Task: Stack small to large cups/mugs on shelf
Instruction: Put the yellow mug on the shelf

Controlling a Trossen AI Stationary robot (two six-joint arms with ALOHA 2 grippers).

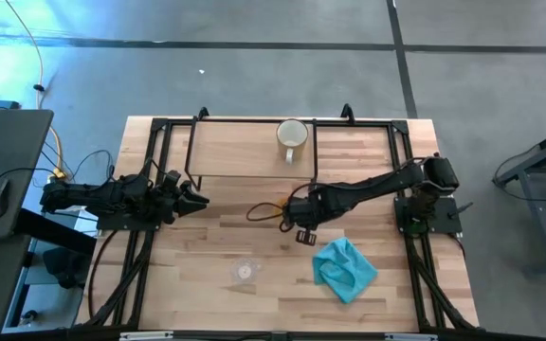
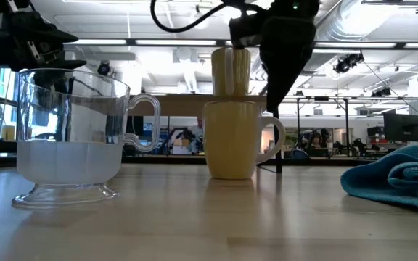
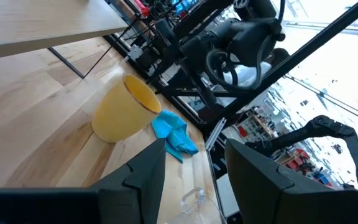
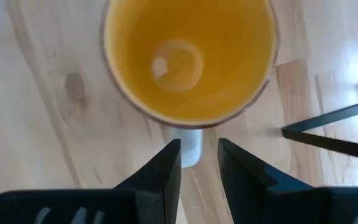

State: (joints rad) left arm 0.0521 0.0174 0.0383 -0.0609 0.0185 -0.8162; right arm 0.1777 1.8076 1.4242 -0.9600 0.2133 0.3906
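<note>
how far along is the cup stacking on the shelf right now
Early on. Done: only the cream-white mug stands on the shelf. In hand: the right gripper hangs directly over the orange mug on the table, fingers either side of its handle, not visibly gripping. Left: the clear glass cup sits untouched on the table, and the left gripper waits open by the shelf's left end.

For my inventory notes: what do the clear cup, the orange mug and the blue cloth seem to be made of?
Clear cup: glass or clear plastic, see-through with a glossy footed base.
Orange mug: probably glazed ceramic, smooth and opaque with a faint sheen.
Blue cloth: soft fabric, matte and crumpled in folds.
</note>
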